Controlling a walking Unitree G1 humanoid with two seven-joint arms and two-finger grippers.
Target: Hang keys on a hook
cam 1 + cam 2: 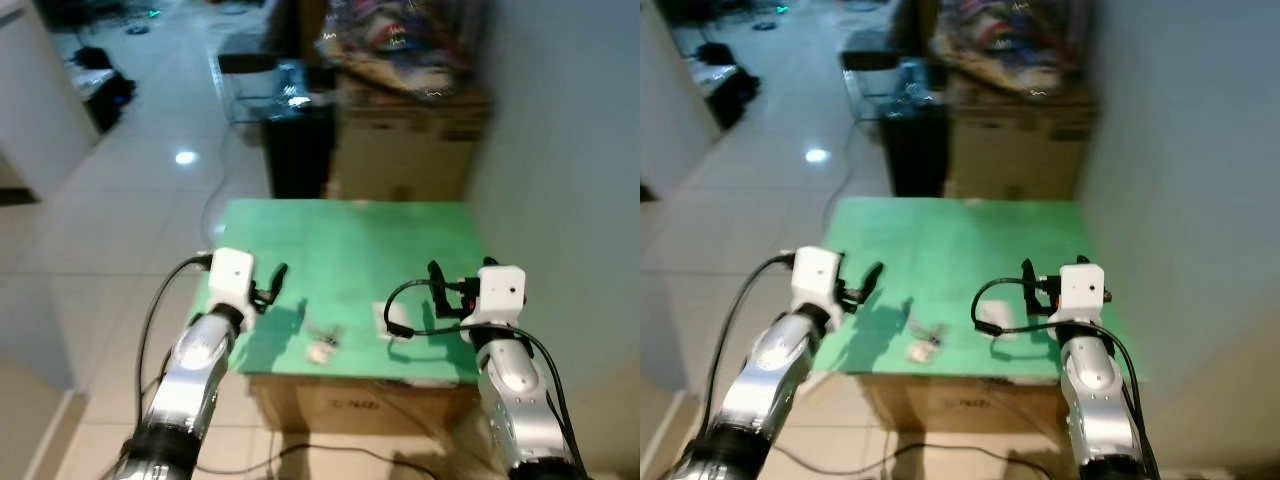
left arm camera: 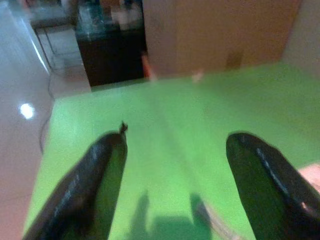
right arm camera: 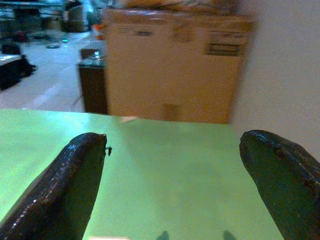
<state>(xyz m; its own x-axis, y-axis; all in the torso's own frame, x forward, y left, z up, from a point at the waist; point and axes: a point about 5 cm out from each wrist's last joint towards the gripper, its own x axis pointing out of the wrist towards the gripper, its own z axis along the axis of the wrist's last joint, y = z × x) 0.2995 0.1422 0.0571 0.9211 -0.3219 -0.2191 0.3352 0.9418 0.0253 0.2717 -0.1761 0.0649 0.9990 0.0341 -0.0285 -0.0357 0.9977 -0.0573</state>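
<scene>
— On the green tabletop (image 1: 350, 250), near its front edge, what lies between the two arms?

— A small bunch of keys (image 1: 324, 334), with a pale tag or fob at its near end. It is blurred, so I cannot count the keys. It lies flat on the green surface, touched by neither gripper. Just to its right sits a small white object (image 1: 392, 321) that I cannot identify.

— Where is the left gripper?

— The left gripper (image 1: 272, 284) hovers over the front left corner of the table, to the left of the keys and apart from them. In its wrist view the two black fingers (image 2: 95, 175) stand wide apart, with bare green surface between them and nothing held.

— And the right gripper?

— The right gripper (image 1: 440, 283) is over the front right part of the table, to the right of the white object. Its wrist view shows the fingers (image 3: 65, 185) spread wide as well, nothing between them but green tabletop. A black cable (image 1: 405, 290) loops from the wrist over the table.

— What is behind the table?

— A large cardboard box (image 1: 405, 150) stands against the far edge, with a heap of colourful cloth (image 1: 400, 45) on top. Beside it on the left is a dark cabinet (image 1: 298, 150). A pale wall (image 1: 570, 180) runs along the right side, and glossy light floor tiles (image 1: 130, 200) spread to the left.

— Is a hook visible?

— I cannot make one out.
</scene>
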